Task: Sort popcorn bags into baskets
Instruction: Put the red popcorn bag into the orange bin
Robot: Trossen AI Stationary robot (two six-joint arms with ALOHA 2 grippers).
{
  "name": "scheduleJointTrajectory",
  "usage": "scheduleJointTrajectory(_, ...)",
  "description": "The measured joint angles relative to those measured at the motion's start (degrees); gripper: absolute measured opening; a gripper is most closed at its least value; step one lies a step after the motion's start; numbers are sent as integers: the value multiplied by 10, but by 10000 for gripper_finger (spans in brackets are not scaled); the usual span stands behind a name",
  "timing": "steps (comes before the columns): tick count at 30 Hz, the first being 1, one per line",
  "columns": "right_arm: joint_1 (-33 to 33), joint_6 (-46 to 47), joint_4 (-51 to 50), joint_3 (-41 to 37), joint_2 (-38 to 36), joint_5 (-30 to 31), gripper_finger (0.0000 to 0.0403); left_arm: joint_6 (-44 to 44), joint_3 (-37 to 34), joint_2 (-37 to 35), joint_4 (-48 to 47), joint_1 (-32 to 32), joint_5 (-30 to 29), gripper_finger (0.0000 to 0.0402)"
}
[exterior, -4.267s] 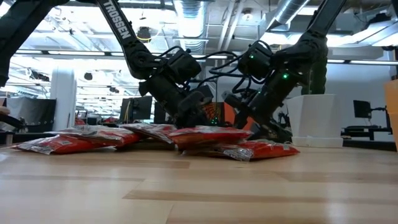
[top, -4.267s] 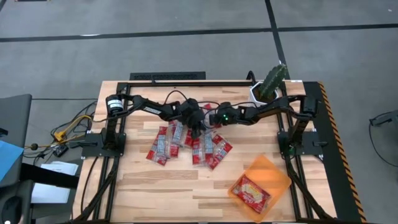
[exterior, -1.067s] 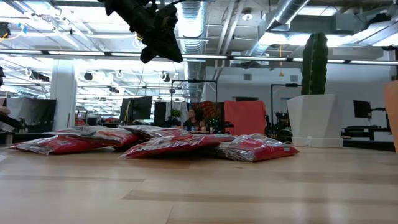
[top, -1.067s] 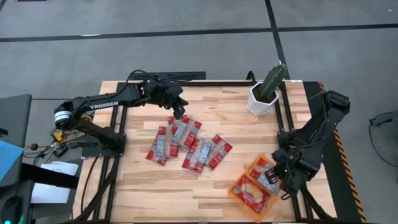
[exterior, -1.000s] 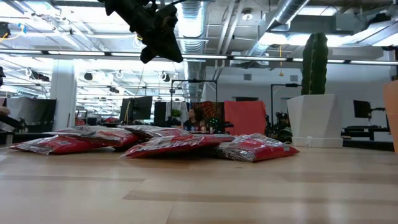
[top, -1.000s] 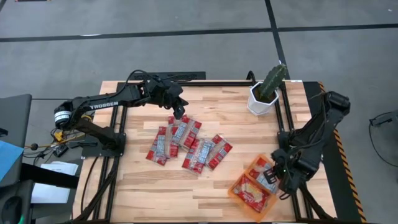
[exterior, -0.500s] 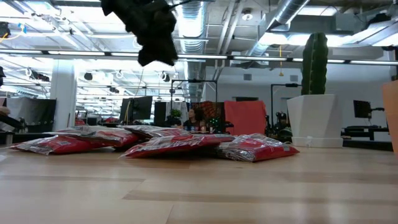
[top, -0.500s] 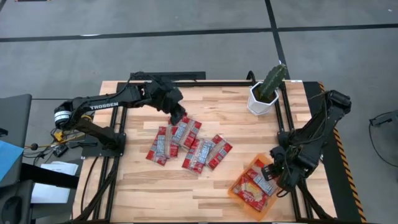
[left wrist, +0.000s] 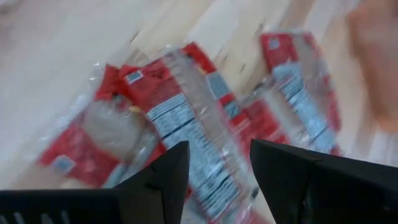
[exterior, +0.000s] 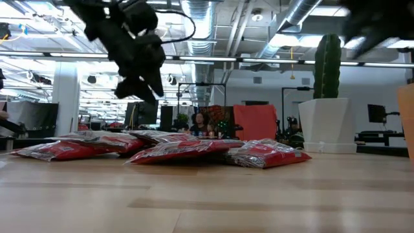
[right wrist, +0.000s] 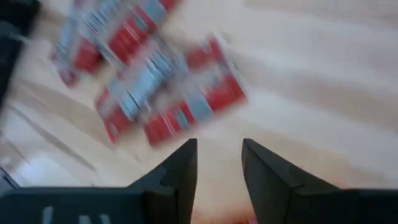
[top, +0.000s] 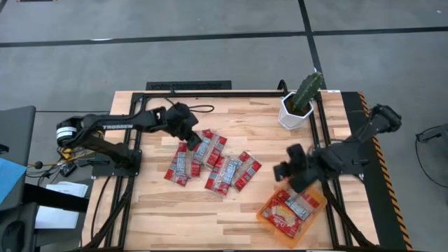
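Item 1: wooden counter (top: 175, 210), as I see it from the high view. Item 2: loose popcorn bags (top: 210, 161), red foil packets lying flat and overlapping in a cluster mid-counter. Item 3: orange basket (top: 292, 208) near the counter's right front corner, with popcorn packets (top: 287, 210) lying inside. Item 4: left end effector (top: 194, 142), above the cluster's left rear edge; my wrist view shows its fingers (left wrist: 158, 180) parted with nothing between them. Item 5: right end effector (top: 283, 170), between cluster and basket, just beside the basket's rear rim; fingers (right wrist: 177, 168) spread, empty. Item 6: cactus in a white pot (top: 299, 103), right rear of the counter.
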Motion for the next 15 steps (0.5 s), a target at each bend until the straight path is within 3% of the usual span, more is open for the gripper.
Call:
scheduleJointTrajectory(4, -108, -154, 106, 0, 17, -24, 174, -44, -55, -1, 77, -7, 17, 158)
scheduleJointTrajectory(7, -175, -251, 185, 0, 38, -52, 206, -47, -69, -1, 87, -13, -5, 155)
scheduleJointTrajectory(11, -246, -336, 281, 0, 81, -90, 245, -45, -84, -1, 105, -27, -25, 142)
scheduleJointTrajectory(15, -297, -365, 378, 0, 145, -156, 259, -51, -100, -1, 108, -41, -61, 136)
